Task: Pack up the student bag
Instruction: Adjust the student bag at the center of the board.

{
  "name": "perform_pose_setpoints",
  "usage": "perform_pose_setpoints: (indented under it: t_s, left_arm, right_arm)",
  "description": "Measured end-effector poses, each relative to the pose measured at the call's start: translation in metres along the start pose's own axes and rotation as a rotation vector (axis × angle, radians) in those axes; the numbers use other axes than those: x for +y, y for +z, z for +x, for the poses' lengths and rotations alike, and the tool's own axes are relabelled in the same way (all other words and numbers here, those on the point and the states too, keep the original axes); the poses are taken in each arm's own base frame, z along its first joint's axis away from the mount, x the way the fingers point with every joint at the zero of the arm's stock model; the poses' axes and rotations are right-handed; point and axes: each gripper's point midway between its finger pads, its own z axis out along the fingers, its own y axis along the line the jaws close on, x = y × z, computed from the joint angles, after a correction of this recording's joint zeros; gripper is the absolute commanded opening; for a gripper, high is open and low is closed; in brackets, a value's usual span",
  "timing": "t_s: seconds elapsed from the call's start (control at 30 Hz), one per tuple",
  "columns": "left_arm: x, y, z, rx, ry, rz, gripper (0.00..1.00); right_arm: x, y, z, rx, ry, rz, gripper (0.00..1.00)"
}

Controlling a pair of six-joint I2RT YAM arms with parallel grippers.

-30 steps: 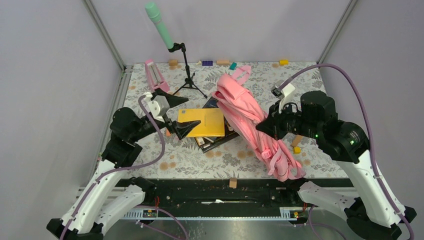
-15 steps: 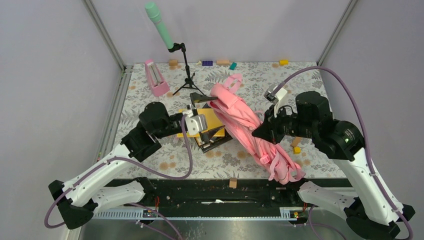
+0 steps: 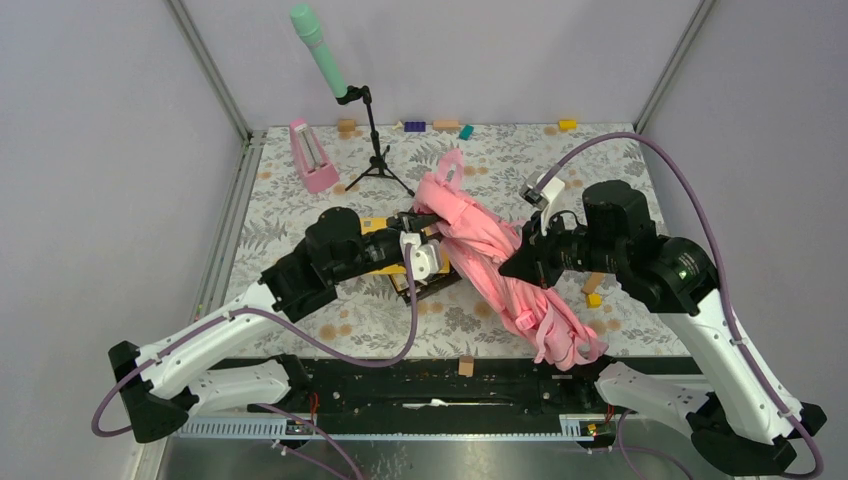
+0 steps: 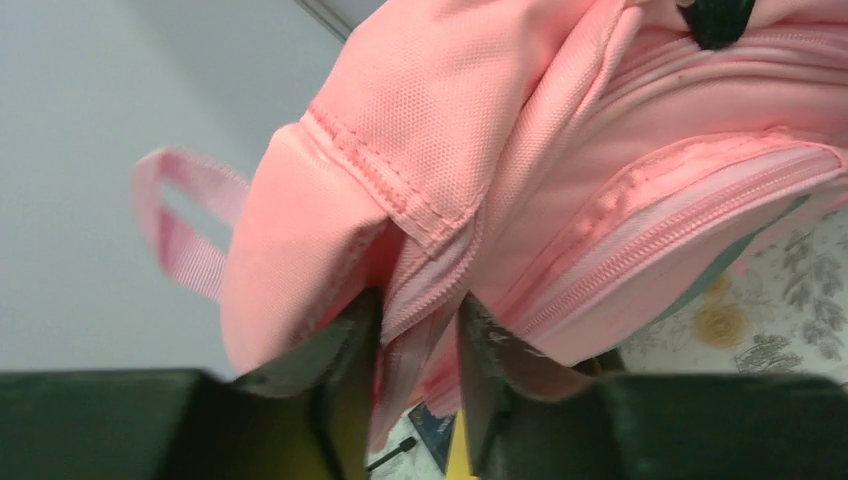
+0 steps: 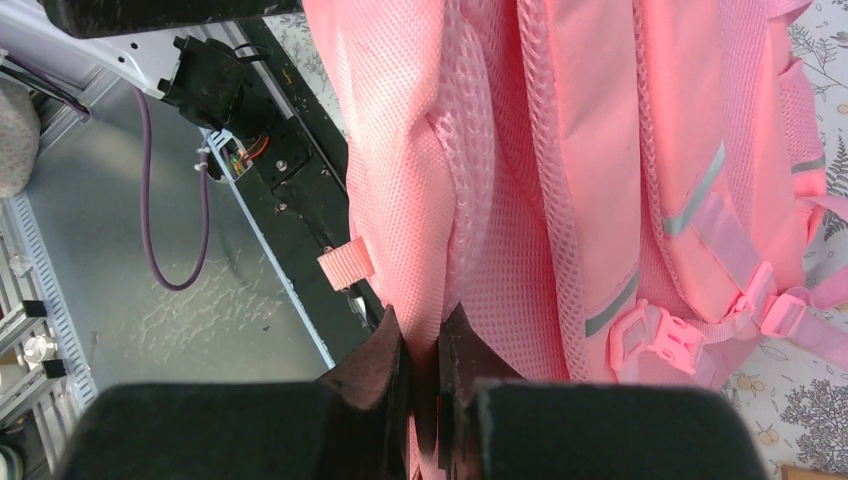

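The student bag (image 3: 492, 262) hangs above the surface (image 3: 560, 160), the right hand (image 5: 422, 360) clamped on its mesh back. The left hand (image 4: 418, 375) is narrow, seemingly pinching the opening's seam. Finish closing the left hand on the bag, then open the right to regrip it.

A high rear camera looks down; both wrist cameras closely share the student bag (image 3: 487, 255).

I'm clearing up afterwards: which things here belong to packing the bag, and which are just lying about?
Job: bag; books, probably to go in.
Lying about: metronome; microphone on its stand; small blocks.
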Motion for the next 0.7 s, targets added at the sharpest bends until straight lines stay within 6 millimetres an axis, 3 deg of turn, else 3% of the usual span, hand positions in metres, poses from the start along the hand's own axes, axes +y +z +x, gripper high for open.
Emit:
perform_pose_setpoints:
  t_s: [0.07,0.13,0.17,0.27,0.3,0.33,0.4,0.5,0.7]
  left_arm:
    - [0.000,0.001,0.004,0.019,0.001,-0.005,0.03]
    - [0.003,0.003,0.006,0.030,0.005,-0.023,0.00]
    - [0.003,0.003,0.008,0.039,0.002,-0.028,0.00]
    - [0.002,0.002,0.014,0.064,-0.022,-0.046,0.00]
    - [0.002,0.001,0.016,0.070,-0.036,-0.054,0.00]
    - [0.001,0.001,0.018,0.078,-0.052,-0.062,0.00]
    - [-0.002,-0.003,0.026,0.110,-0.102,-0.073,0.00]
    - [-0.012,-0.008,0.042,0.184,-0.186,-0.070,0.00]
    - [-0.029,-0.019,0.075,0.351,-0.338,-0.081,0.00]
  right_arm:
    - [-0.001,0.002,0.000,0.005,0.002,0.000,0.00]
    - [-0.002,0.005,0.003,0.015,0.007,-0.001,0.00]
    - [-0.002,0.006,0.003,0.020,0.009,-0.001,0.06]
    - [-0.006,0.008,0.005,0.025,0.021,0.015,0.38]
    - [-0.008,0.009,0.005,0.025,0.026,0.025,0.55]
    - [-0.009,0.009,0.005,0.021,0.034,0.035,0.66]
    - [-0.016,0.010,0.002,0.002,0.037,0.070,0.79]
    - [-0.024,0.008,0.000,-0.034,0.040,0.122,0.86]
    - [-0.035,-0.002,0.001,-0.065,0.055,0.209,0.86]
